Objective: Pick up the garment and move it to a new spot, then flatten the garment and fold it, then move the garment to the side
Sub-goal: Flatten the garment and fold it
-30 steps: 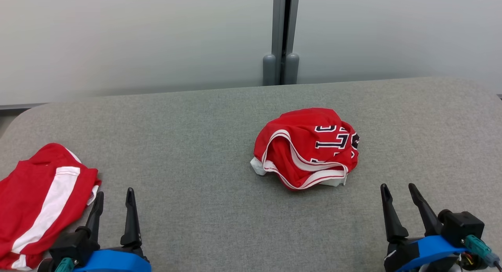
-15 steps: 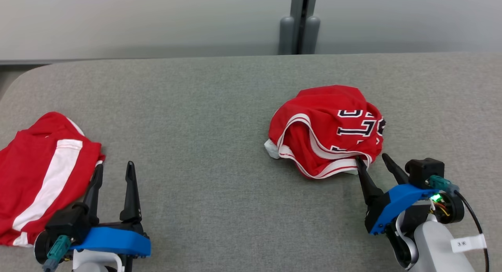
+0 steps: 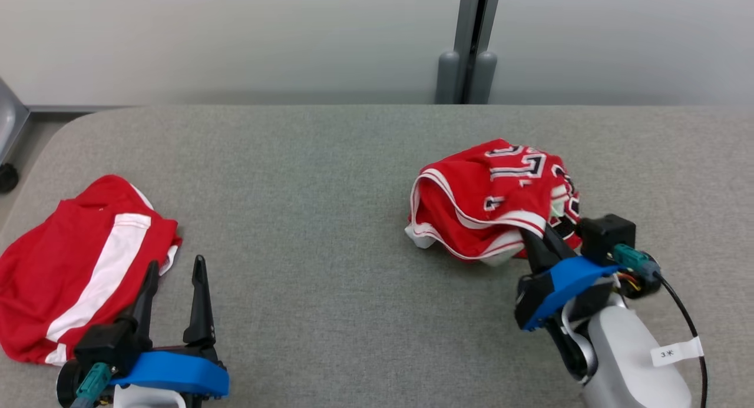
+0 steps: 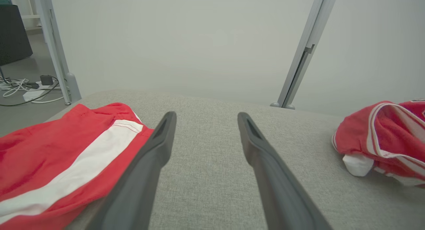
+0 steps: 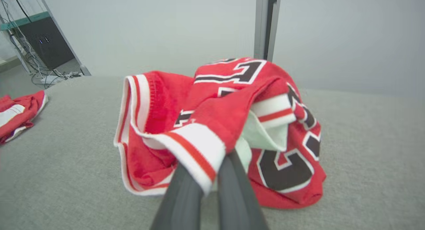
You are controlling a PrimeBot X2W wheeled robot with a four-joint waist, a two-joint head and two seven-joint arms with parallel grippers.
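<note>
The left gripper (image 3: 175, 265) sits over the near table edge, fingers spread and holding nothing, just beside a striped red garment (image 3: 76, 266). In the right wrist view, the right gripper (image 5: 214, 172) has its fingers pressed together, pinching the white-banded hem of the crumpled red jersey (image 3: 477, 202). In the head view the cloth hides the tips. The red jersey lies right of centre on the grey table (image 3: 306, 219). Beyond, the left wrist view shows floor cables (image 4: 20, 87).
</note>
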